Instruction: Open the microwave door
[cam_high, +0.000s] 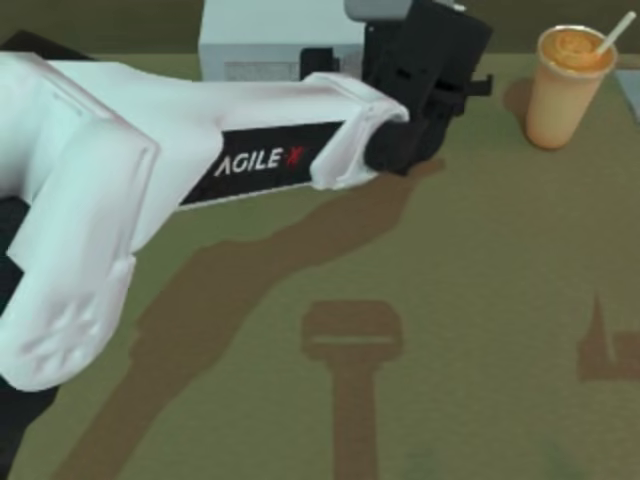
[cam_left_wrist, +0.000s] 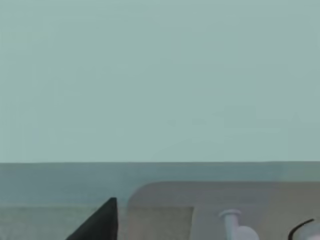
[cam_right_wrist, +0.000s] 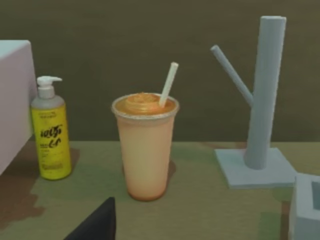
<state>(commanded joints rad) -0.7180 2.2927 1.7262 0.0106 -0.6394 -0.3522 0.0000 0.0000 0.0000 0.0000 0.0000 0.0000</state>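
1. From above, my left arm reaches across the olive table (cam_high: 450, 300); its black left gripper (cam_high: 425, 90) sits at the front of the boxy pale blue-white microwave (cam_high: 270, 40) at the far edge. I cannot tell its finger state. The microwave's long axis runs left-right.
2. My left wrist shows mostly pale panel.
3. My right wrist sees an orange drink cup with straw (cam_right_wrist: 145, 150) and a yellow pump bottle (cam_right_wrist: 50, 135).

The microwave (cam_high: 280, 40) stands at the far edge of the tabletop (cam_high: 480, 300). The left gripper (cam_high: 425, 95) is at its right front. The cup (cam_high: 562, 85) stands far right.
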